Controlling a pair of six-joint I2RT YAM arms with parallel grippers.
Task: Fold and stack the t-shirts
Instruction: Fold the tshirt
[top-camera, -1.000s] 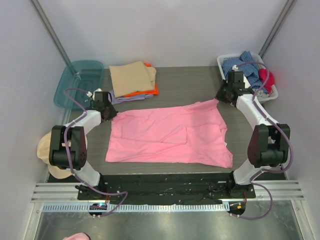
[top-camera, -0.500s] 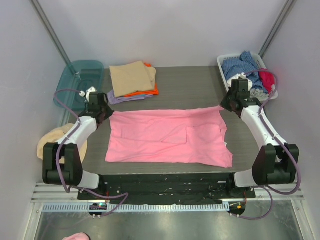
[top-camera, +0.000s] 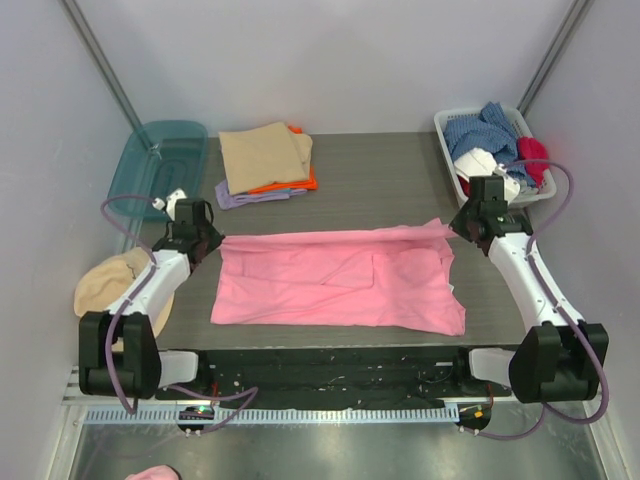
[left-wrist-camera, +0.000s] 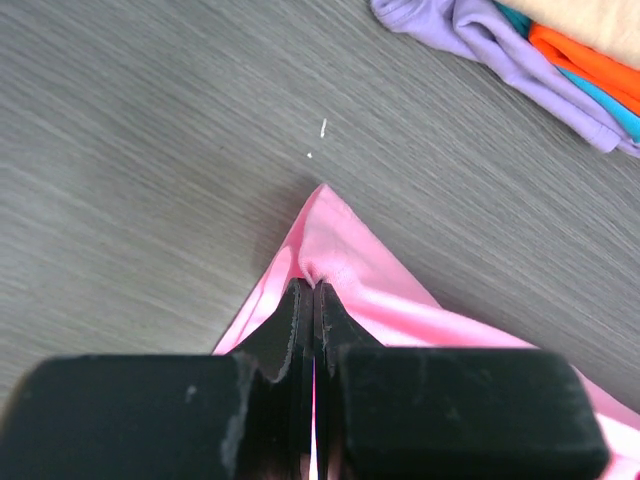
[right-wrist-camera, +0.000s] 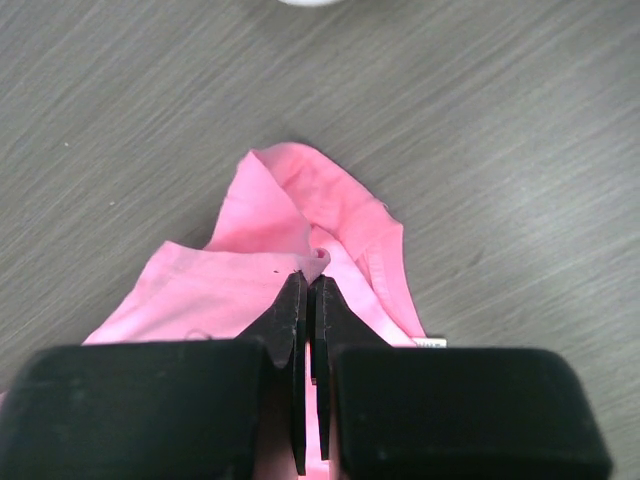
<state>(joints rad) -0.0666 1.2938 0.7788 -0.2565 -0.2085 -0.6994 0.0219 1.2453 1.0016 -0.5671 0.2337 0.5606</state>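
Pinching the two far corners of the pink t-shirt (top-camera: 335, 285), the left tool (left-wrist-camera: 315, 285) and the right tool (right-wrist-camera: 312, 278) each have their jaws pressed together on a small peak of cloth. In both wrist views the fabric puckers right at the fingertips, so both grips look real rather than near misses.

The shirt lies spread across the middle of the grey tabletop (top-camera: 380, 180), reaching toward 6 o'clock. Its held corners sit at about 9 o'clock and 3 o'clock, and the far hem runs roughly straight between them. At 11 o'clock sits the stack of folded t-shirts (top-camera: 268, 165), tan on top with orange and lilac edges showing beneath, well apart from the pink one. A white basket (top-camera: 447, 140) of mixed clothes stands at 2 o'clock. A teal bin stands at 10 o'clock, and a tan cap (top-camera: 105, 288) sits off the tabletop edge at 8 o'clock.

The cloth should handle as light, thin and limp: it will drape and sag between the two holds and drag on the wood-grain surface. Corners are the sensible place to hold it, since they keep the hem taut and straight. Each pinch takes only a little fabric, so uneven pulling could slip a corner free or skew the fold. The step in hand looks like folding the far hem over toward 6 o'clock.
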